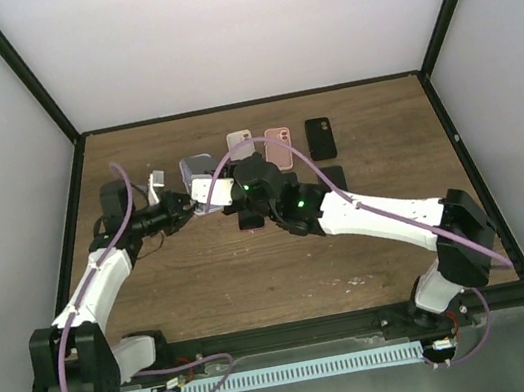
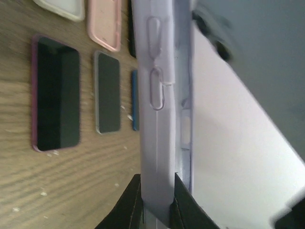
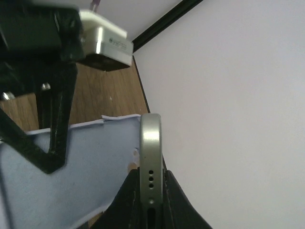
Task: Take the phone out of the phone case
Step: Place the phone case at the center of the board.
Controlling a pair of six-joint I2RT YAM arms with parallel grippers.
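Observation:
A lavender phone case [image 1: 200,180] is held in the air between both arms at mid-table. My left gripper [image 1: 183,208] is shut on it; in the left wrist view the case [image 2: 159,95] stands edge-on, clamped at its lower end by my gripper [image 2: 157,202]. My right gripper [image 1: 242,195] is shut on the phone. In the right wrist view the phone's silver-green edge [image 3: 150,152] with its speaker holes sits between the fingers of my gripper [image 3: 150,191]. The case [image 3: 71,171] peels away to the phone's left, with one corner still next to the phone.
Behind the arms lie a white case [image 1: 239,142], a pink case [image 1: 279,147] and a black phone [image 1: 320,137]. The left wrist view shows a phone in a pink-purple case [image 2: 56,93], a grey phone [image 2: 107,92] and a pink case [image 2: 104,24] on the wood.

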